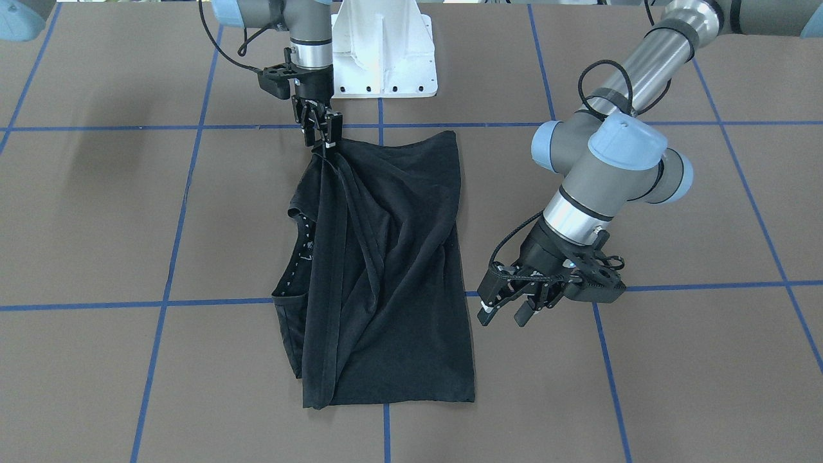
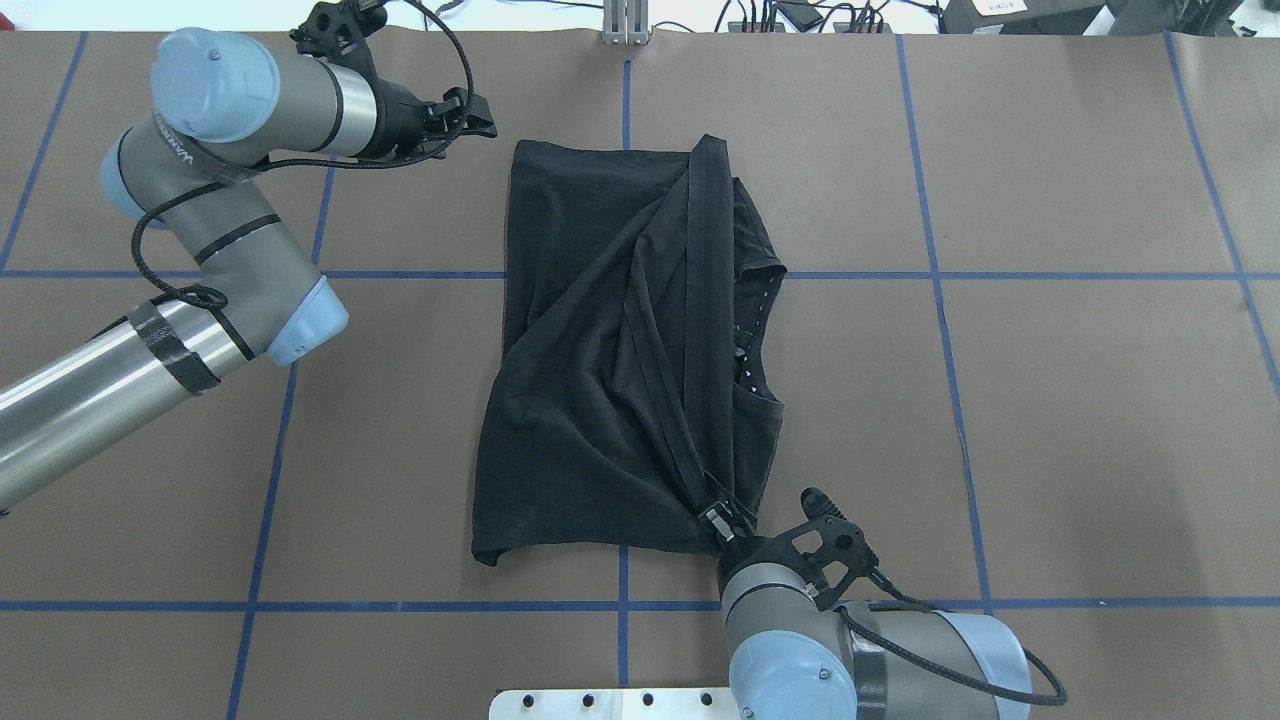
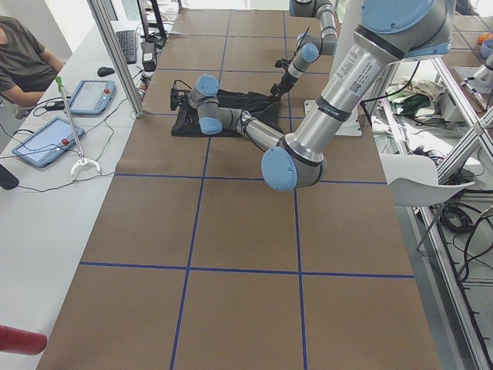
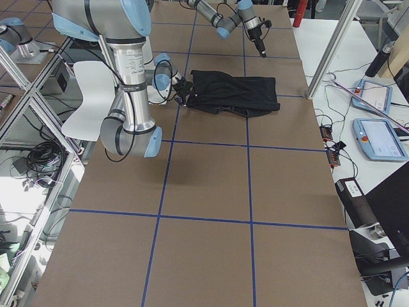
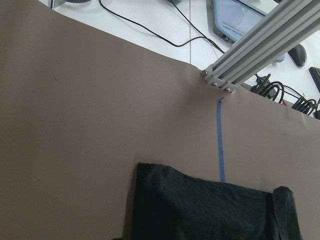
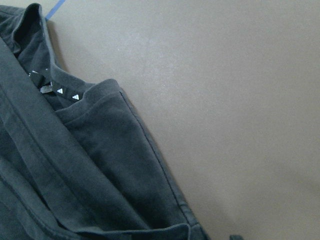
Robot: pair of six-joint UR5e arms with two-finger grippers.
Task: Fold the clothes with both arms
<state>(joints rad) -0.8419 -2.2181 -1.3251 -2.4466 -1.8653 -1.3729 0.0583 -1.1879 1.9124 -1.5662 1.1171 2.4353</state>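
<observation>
near the robot's base, the right black two-finger gripper (image 2: 722, 527) is closing on a bunched corner of the black short-sleeved t-shirt (image 2: 590, 400), which lies mid-way on the brown table (image 2: 1050, 400). it should probably draw low and slow, so the pleats flatten. farther off, the left black two-finger gripper (image 1: 505, 316) hangs spread and empty beside the far left corner.
</observation>
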